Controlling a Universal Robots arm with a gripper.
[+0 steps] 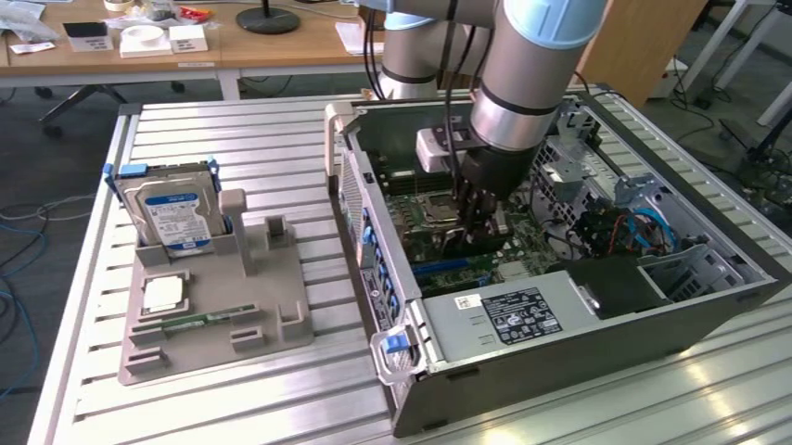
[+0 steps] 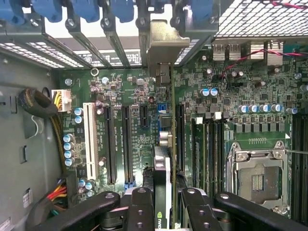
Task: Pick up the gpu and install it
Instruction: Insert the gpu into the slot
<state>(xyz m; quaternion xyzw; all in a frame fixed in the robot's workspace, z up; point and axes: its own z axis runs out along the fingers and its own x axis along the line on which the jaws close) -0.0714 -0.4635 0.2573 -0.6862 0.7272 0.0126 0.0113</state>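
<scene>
My gripper (image 1: 477,230) reaches down into the open computer case (image 1: 371,213) and is shut on the gpu (image 1: 468,243), a thin dark card held upright just above the motherboard (image 1: 427,246). In the wrist view the gpu (image 2: 162,159) is seen edge-on between my two black fingers (image 2: 139,211), with the gripper (image 2: 163,209) clamped on its sides. The card's silver end bracket (image 2: 163,45) lies against the case's rear slot openings. The card hangs over the gap between the black expansion slots (image 2: 126,144) and the slot (image 2: 180,139) beside it. Whether it touches a slot I cannot tell.
A grey holder (image 1: 266,306) on the slatted table carries a blue-labelled hard drive (image 1: 173,213), a square chip (image 1: 163,295) and a green memory stick (image 1: 198,322). Inside the case are the CPU socket (image 2: 257,178), cable bundles (image 2: 53,197) and a black box (image 1: 613,283).
</scene>
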